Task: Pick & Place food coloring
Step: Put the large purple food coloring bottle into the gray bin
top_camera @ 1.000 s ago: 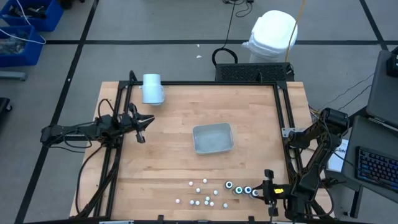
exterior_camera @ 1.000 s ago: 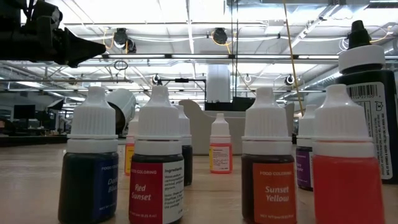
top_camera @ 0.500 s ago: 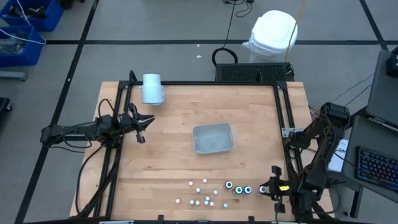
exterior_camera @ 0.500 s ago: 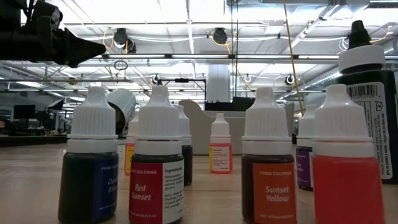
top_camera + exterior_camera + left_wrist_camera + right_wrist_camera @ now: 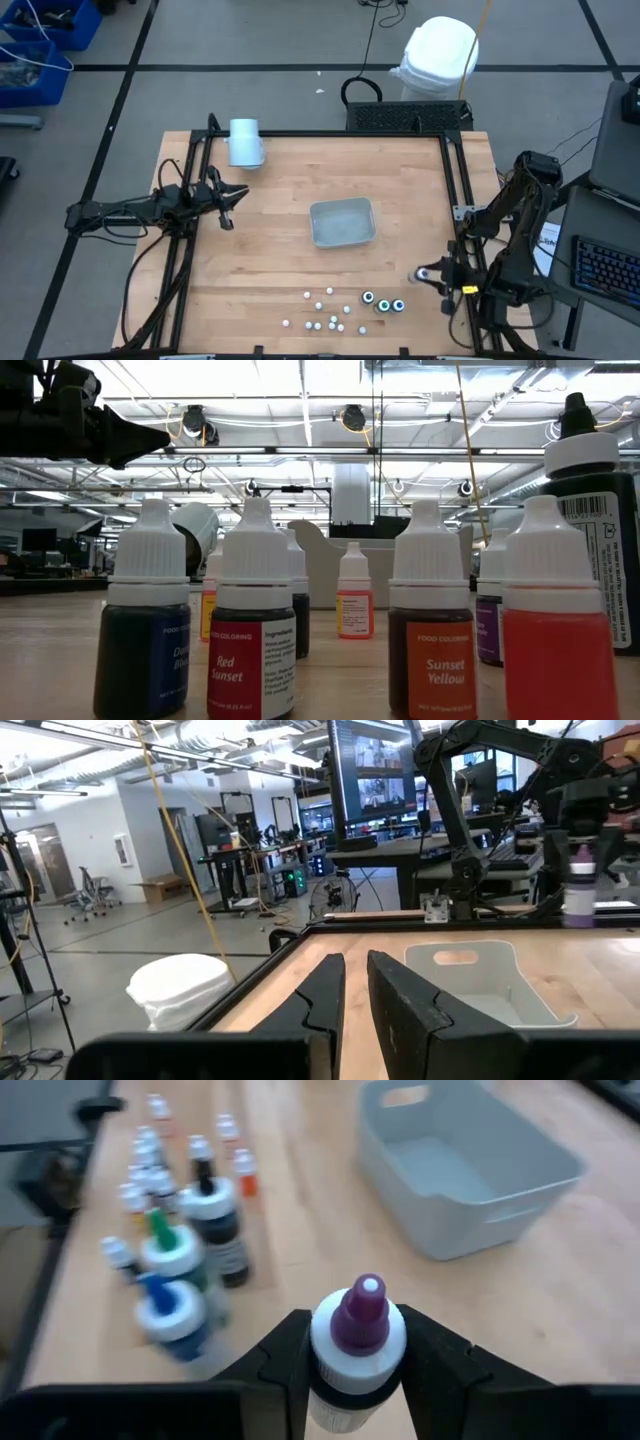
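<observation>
My right gripper point(image 5: 428, 274) is shut on one food coloring bottle point(image 5: 358, 1330), which has a white cap and a purple tip, above the table's near right part. The other food coloring bottles stand on their bases near the front edge: three larger dark ones point(image 5: 384, 302) and several small white-capped ones point(image 5: 325, 308). The grey-blue tray point(image 5: 342, 222) sits on the table's middle. My left gripper point(image 5: 230, 203) hovers slightly open over the left side, holding nothing. My right gripper pinches the bottle's white cap point(image 5: 330, 1348) between its two fingers point(image 5: 432, 1355), one on each side. The fingers slant down from the table's right side. The bottle stands upright in the hold, tip up, lifted clear of the table point(image 5: 579, 885).
A pale blue cylinder point(image 5: 245, 142) lies at the far left corner. Black rails point(image 5: 462, 200) run along the table's left, right and far sides. Bare wood lies between the tray and the standing bottles point(image 5: 250, 650).
My right gripper has risen from the right end of the row of larger bottles and moved toward the far edge, tipping as it went. The purple-tipped bottle went with it and now hangs clear of the table. The other bottles stayed in place.
</observation>
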You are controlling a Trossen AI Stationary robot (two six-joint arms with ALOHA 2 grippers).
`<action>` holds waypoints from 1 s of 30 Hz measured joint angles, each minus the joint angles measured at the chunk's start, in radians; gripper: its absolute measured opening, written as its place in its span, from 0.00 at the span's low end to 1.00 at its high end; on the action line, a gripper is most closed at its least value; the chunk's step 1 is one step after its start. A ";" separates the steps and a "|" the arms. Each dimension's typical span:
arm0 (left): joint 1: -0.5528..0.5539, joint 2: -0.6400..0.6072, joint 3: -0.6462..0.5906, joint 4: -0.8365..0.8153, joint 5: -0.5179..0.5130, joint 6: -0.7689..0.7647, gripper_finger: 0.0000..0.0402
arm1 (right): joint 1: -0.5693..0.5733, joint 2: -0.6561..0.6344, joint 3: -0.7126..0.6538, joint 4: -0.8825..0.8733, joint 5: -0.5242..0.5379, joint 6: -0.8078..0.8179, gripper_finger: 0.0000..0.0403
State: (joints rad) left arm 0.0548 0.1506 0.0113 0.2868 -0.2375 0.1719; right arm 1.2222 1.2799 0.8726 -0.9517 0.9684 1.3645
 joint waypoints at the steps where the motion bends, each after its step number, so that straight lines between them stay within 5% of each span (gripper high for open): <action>1: 0.000 0.000 0.000 -0.001 0.000 0.000 0.14 | -0.014 -0.004 0.000 -0.023 0.000 0.008 0.27; 19: 0.000 0.000 0.000 -0.007 0.000 -0.002 0.14 | -0.258 -0.013 0.000 -0.061 0.187 -0.057 0.27; 30: 0.000 0.000 0.000 -0.007 0.000 -0.007 0.14 | -0.444 -0.011 0.000 0.243 0.284 -0.429 0.29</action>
State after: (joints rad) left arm 0.0548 0.1509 0.0113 0.2800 -0.2379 0.1645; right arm 0.7781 1.2686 0.8730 -0.7089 1.2520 0.9357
